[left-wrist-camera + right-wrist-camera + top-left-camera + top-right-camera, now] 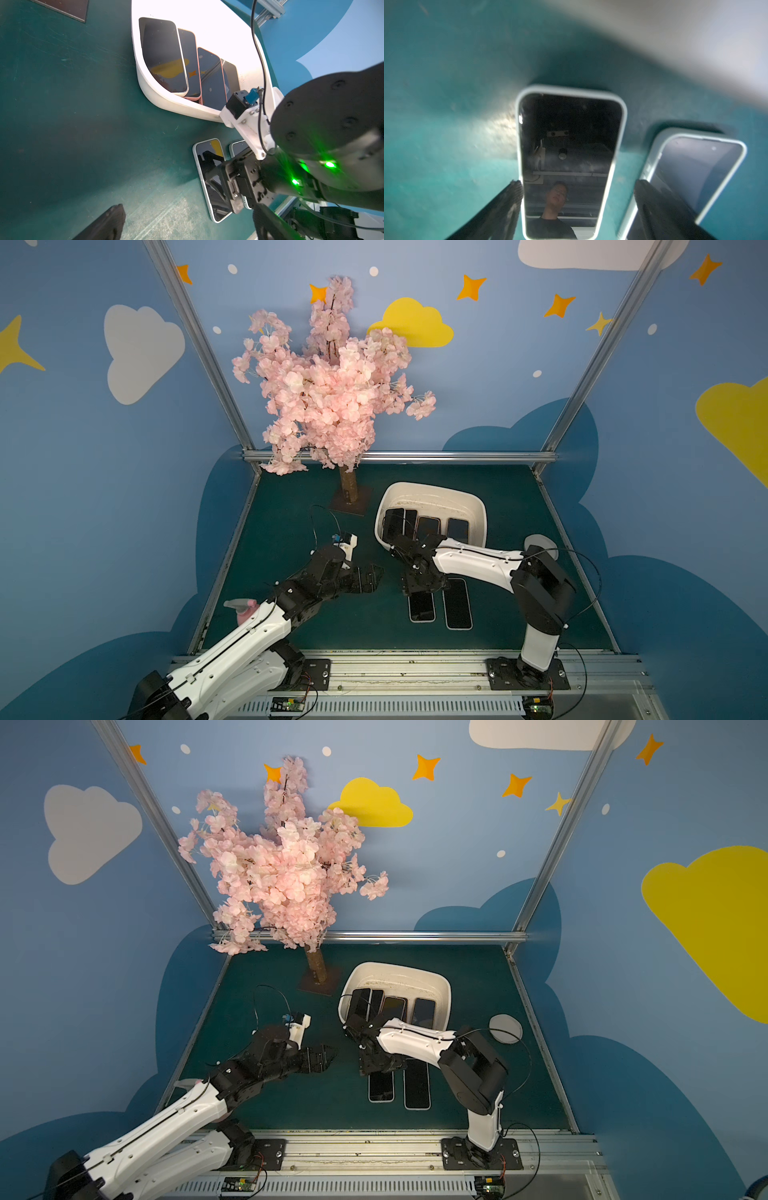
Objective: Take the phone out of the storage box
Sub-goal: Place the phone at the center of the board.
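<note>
The cream storage box [436, 489] stands at the back right of the green mat, with several dark-screened phones [428, 526] leaning side by side inside it. Two more phones lie flat on the mat in front of the box, one [422, 610] on the left and another [457, 608] on the right. My right gripper [578, 182] hangs open just above the left phone [571, 145]. One finger [512, 197] is at the phone's edge and the other stands clear of it. My left gripper [370, 578] is open and holds nothing, left of those phones.
A pink blossom tree [332, 398] on a brown base plate [351, 506] stands behind the left arm. A grey round disc [540, 543] lies right of the box. A pink spray bottle [245, 610] shows behind the left forearm. Metal rails edge the mat.
</note>
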Controlling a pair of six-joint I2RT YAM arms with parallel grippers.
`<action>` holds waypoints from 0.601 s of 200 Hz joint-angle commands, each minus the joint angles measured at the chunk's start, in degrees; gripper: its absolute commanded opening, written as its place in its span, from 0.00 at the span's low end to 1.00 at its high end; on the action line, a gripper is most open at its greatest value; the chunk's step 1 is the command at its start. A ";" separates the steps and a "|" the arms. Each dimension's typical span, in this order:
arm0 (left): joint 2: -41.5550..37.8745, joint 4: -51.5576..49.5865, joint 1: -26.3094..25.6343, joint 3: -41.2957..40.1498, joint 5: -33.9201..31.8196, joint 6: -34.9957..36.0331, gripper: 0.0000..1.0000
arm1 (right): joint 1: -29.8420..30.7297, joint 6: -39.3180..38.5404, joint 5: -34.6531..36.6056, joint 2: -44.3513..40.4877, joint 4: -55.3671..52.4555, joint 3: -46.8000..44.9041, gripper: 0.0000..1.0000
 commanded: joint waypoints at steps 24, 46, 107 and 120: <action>4.21 -0.62 -0.03 6.86 0.33 4.49 1.00 | -0.87 -3.90 -3.87 -7.91 -9.21 2.24 0.90; 5.92 -1.70 0.14 9.18 -0.89 5.19 1.00 | -4.43 -5.31 -5.95 -13.77 -10.22 4.25 0.90; 8.29 -1.77 2.36 11.80 0.07 5.44 1.00 | -22.36 -8.97 -9.91 -14.70 -9.26 12.32 0.90; 8.41 -1.80 2.76 11.88 0.87 5.75 1.00 | -25.35 -10.24 -11.35 -11.38 -9.55 15.59 0.89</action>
